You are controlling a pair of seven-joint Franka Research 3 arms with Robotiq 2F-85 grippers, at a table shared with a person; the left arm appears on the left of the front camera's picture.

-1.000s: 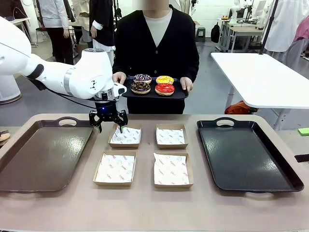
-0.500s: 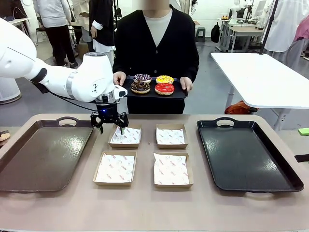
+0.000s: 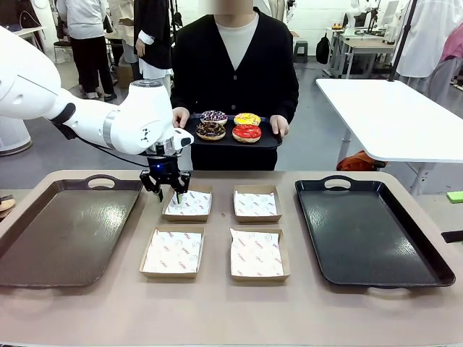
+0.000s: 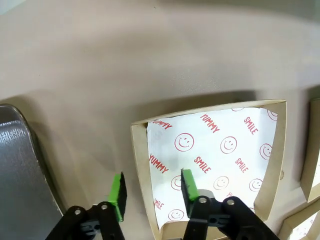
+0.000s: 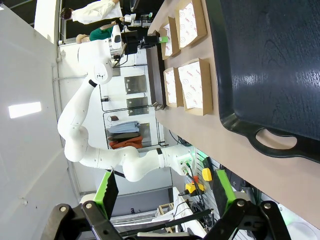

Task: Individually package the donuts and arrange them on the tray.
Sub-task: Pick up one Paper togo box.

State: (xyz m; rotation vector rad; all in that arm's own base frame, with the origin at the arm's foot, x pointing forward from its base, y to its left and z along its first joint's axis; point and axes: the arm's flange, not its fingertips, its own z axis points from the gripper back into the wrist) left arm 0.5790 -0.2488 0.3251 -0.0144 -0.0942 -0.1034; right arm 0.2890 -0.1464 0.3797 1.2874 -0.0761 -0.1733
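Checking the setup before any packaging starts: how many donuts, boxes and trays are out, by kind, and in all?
donuts: 4
boxes: 4
table trays: 2
held tray: 1
Total: 11

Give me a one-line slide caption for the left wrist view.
Left gripper straddles the side wall of a paper-lined box, one finger inside, one outside.
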